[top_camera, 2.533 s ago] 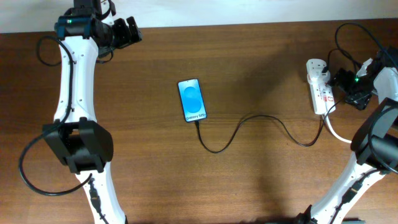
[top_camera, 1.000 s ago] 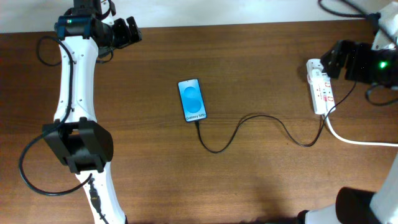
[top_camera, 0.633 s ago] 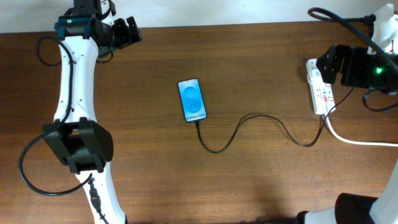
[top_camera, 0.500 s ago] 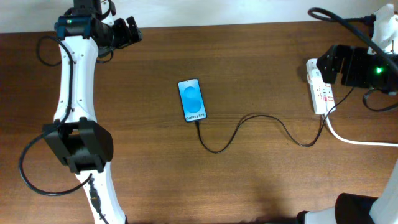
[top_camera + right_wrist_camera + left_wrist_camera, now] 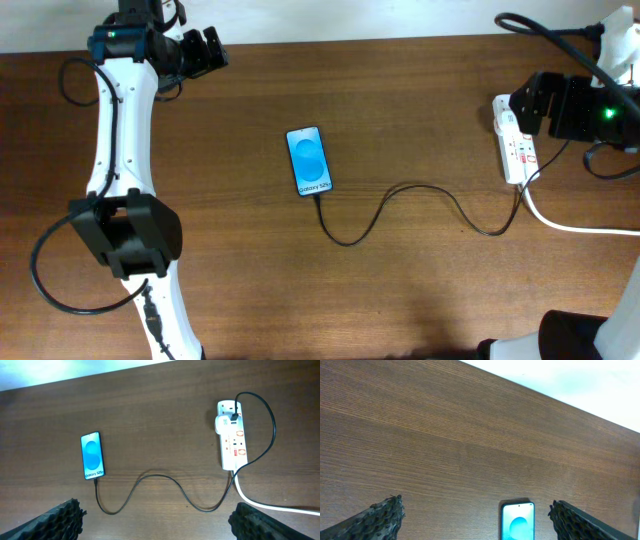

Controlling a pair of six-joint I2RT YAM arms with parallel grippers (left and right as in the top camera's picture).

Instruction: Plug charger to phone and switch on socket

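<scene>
The phone (image 5: 309, 160) lies flat near the table's middle, blue screen lit; it also shows in the left wrist view (image 5: 518, 522) and right wrist view (image 5: 93, 455). The thin black charger cable (image 5: 400, 190) runs from the phone's lower end in a wave to the white socket strip (image 5: 516, 145) at the right; the cable (image 5: 165, 480) and the strip (image 5: 232, 435) show in the right wrist view. My left gripper (image 5: 208, 50) is open and empty at the far left back. My right gripper (image 5: 540, 100) is open and empty, raised beside the strip.
A thick white cord (image 5: 570, 222) runs from the strip off the right edge. A black cable loops behind the strip (image 5: 265, 415). The table's back edge meets a pale wall (image 5: 580, 380).
Over the earlier frames my right arm lifted and swung away from the strip's right side to above its far end. In the last half second nothing has moved.
</scene>
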